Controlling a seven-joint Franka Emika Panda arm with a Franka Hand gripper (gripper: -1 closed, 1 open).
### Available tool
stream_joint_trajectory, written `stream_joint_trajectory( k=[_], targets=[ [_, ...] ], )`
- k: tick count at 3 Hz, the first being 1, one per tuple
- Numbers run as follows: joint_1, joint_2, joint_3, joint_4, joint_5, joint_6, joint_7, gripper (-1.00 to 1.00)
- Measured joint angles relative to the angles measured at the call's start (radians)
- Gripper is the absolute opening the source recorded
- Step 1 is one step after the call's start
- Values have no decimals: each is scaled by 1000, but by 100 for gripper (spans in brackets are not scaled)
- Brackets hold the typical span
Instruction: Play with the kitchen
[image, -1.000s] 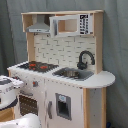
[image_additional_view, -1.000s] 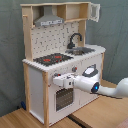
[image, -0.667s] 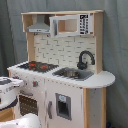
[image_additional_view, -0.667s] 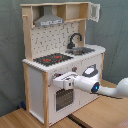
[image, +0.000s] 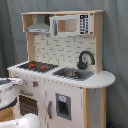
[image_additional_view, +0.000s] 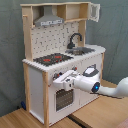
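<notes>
The end effector (image_additional_view: 59, 80) is seen in the second exterior view pressed up against the front of the kitchen (image_additional_view: 60, 55), at the knob row just above the oven door (image_additional_view: 61, 99); whether its fingers are apart or together cannot be told, and no object is seen carried. The white arm (image_additional_view: 107, 88) reaches in from the second exterior view's right. In the first exterior view only a white arm segment (image: 9, 90) shows at the first exterior view's left edge, beside the oven side. The kitchen stands upright on a wooden surface (image_additional_view: 100, 112), its long axis vertical, front face turned toward the arm. It is white with light-wood side panels. The black stovetop (image: 37, 65) with red rings sits beside the sink (image: 74, 74), over which a black faucet (image: 85, 59) arches. A grey hood (image: 39, 25) hangs above the stovetop, next to the microwave cabinet (image: 70, 24). A tiled white backsplash (image: 62, 50) is noted behind.
</notes>
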Motion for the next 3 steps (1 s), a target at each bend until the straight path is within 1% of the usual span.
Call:
stream_joint_trajectory(
  k=[1, 2, 3],
  targets=[
    [1, 2, 0, 0, 0, 0, 3, 100],
    [8, 16, 1, 0, 1, -44, 133, 100],
    [50, 19, 25, -11, 1, -121, 175, 100]
  ],
)
